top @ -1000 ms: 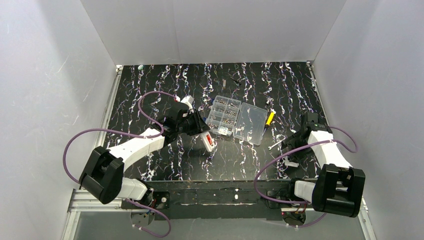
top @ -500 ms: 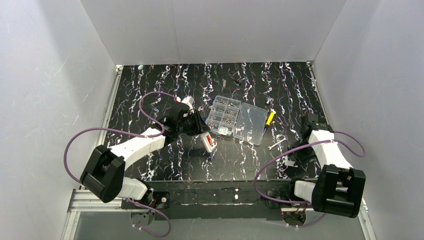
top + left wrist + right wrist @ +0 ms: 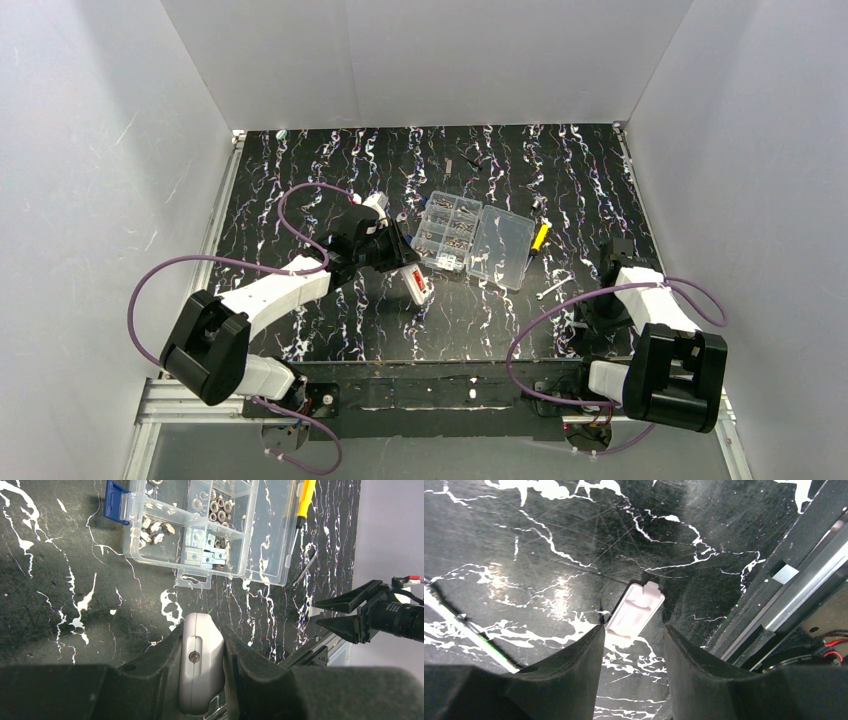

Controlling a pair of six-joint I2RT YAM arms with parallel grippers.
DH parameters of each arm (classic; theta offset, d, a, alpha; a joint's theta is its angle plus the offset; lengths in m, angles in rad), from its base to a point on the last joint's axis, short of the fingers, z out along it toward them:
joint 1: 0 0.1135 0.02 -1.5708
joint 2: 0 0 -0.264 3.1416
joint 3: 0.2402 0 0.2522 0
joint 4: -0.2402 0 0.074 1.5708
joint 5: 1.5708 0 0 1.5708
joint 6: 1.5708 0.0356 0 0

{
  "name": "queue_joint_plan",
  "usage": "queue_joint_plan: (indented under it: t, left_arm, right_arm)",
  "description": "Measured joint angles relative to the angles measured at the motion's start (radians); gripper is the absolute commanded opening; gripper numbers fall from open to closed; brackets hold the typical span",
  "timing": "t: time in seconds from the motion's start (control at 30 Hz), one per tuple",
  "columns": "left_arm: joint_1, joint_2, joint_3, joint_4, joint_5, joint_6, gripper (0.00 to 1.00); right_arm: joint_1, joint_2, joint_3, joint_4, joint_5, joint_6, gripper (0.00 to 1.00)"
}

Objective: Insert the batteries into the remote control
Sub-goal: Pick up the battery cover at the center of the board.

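The left gripper (image 3: 202,630) is pinching the remote (image 3: 200,670) just beside the box (image 3: 272,530) while the right gripper (image 3: 633,630) is hovering, jaws spread, astride the cover (image 3: 636,607) by the near rail (image 3: 794,595), likely needing centring and squaring up before closing.

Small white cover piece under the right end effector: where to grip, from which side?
Grip the cover piece across its two long edges, mid-length, coming straight down. It lies flat and thin on the table, so a side approach likely won't work. Avoid the tabbed end. It sits skewed to the open right end effector; probably rotate the wrist first.
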Motion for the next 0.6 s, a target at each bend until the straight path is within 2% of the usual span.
queue_joint_plan:
  t: [0.13,0.23,0.6]
  left_arm:
    - [0.0,0.0,0.0,0.0,0.002,0.0,0.0]
    - [0.0,0.0,0.0,0.0,0.003,0.0,0.0]
    - [0.0,0.0,0.0,0.001,0.003,0.0,0.0]
  right_arm:
    - [0.0,0.0,-0.013,0.017,0.006,0.018,0.52]
    - [-0.001,0.0,-0.013,0.02,0.021,0.023,0.48]
    - [-0.001,0.001,-0.015,0.052,0.051,0.021,0.11]
